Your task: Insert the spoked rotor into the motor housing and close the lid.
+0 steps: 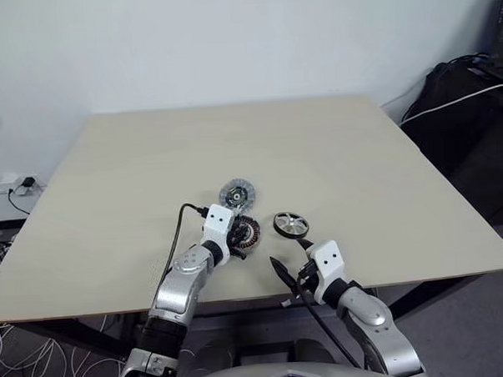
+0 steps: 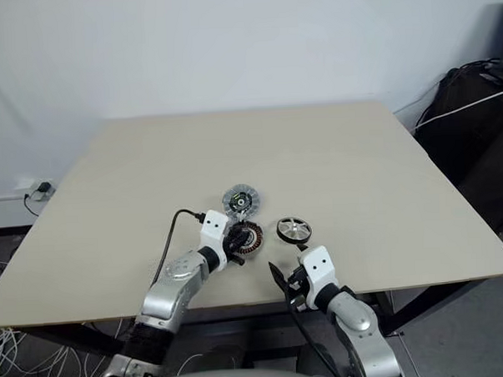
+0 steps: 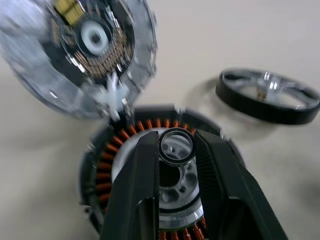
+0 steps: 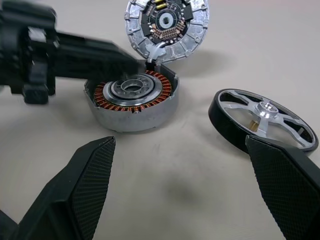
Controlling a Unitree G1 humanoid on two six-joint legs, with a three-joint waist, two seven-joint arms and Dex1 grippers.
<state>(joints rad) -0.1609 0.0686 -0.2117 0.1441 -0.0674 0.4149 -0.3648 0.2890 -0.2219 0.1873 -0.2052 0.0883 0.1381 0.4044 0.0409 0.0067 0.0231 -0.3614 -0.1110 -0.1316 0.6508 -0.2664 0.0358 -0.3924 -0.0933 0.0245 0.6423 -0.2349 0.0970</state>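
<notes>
I stand at a pale wooden surface [image 1: 334, 160] set against a plain white wall [image 1: 228, 39]; dark bags and cables [image 1: 465, 104] sit on the floor off to my right, and a wall socket [image 1: 17, 184] with white cords lies low on my left. My left gripper [image 3: 176, 145] is clenched on a small metal ring [image 3: 176, 146], held just over the centre of the motor housing [image 4: 132, 100], so its fingers hide part of the silver middle. From the head views the housing is partly covered by my left wrist. My right gripper [image 4: 185, 185] is released, its fingers spread wide and hovering near the front edge of the surface, grasping nothing. The motor housing is a round metal cup with copper-orange windings ringing a silver hub. The lid [image 4: 166, 27] lies just behind it, touching its rim, dark circuitry face up. The spoked rotor [image 4: 262, 120], black-rimmed with shiny silver spokes, rests to the housing's right, apart from it.
</notes>
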